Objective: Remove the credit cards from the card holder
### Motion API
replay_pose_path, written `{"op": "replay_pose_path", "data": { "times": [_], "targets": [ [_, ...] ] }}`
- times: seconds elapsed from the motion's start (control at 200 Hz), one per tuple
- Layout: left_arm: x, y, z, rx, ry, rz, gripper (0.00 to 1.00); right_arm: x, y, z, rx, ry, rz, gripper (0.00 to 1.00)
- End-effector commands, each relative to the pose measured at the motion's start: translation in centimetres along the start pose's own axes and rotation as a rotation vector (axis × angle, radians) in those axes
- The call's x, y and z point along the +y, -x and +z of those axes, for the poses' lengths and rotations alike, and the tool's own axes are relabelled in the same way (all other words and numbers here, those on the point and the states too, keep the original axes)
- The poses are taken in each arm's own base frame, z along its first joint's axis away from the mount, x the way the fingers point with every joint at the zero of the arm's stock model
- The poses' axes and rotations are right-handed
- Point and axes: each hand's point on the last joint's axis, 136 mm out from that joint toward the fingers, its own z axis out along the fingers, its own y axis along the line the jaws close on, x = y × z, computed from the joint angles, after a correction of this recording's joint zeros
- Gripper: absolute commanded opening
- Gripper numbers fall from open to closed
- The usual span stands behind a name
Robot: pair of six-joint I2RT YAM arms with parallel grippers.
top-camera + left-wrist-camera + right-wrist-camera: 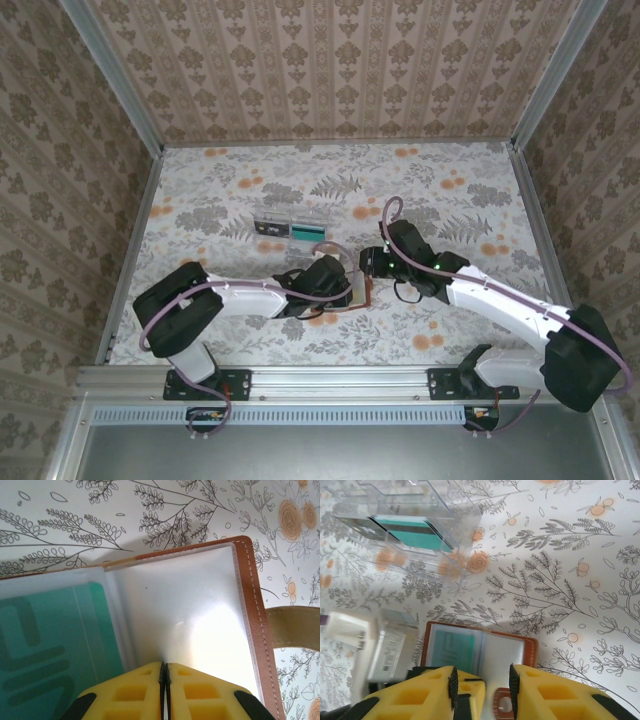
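One teal credit card (50, 640) sits in the open card holder's (200, 595) left-hand pocket on the tabletop (570, 580). The left gripper (164, 677) has its jaws pressed together on the holder's empty right-hand pocket, beside the card. The right gripper (481, 674), jaws apart, hovers near the holder, with the card just ahead-left.

Brn card holder (186, 611), teal credit card (50, 640)
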Motion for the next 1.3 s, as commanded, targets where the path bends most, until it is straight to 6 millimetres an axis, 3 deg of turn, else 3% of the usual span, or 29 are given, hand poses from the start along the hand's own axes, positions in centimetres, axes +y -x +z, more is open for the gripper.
{"op": "replay_pose_path", "data": {
  "times": [0.0,0.08,0.16,0.52,0.99,1.15,1.295],
  "targets": [
    [-1.6,0.8,-0.3,-0.021,-0.043,0.012,0.12,0.8,-0.3,-0.3,0.012,0.039,0.022,0.29],
    [-1.3,0.9,-0.9,-0.04,-0.035,0.008,0.12,1.4,-0.8,0.4,0.032,0.075,0.044,0.19],
    [-0.7,1.0,-1.7,-0.053,-0.019,0.008,0.12,1.9,-1.4,1.2,0.06,0.104,0.065,0.16],
    [2.3,1.0,-4.2,-0.103,0.043,-0.012,0.12,3.9,-3.2,3.6,0.135,0.157,0.108,0.17],
    [4.0,0.9,-4.9,-0.124,0.065,-0.032,0.12,5.8,-3.2,3.0,0.131,0.149,0.036,0.18],
    [6.0,0.8,-6.2,-0.153,0.11,-0.064,0.12,7.2,-3.7,2.8,0.14,0.17,0.006,0.19],
    [8.0,0.7,-8.1,-0.2,0.138,-0.098,0.12,8.0,-5.0,4.1,0.182,0.14,-0.036,0.2]
  ]
}}
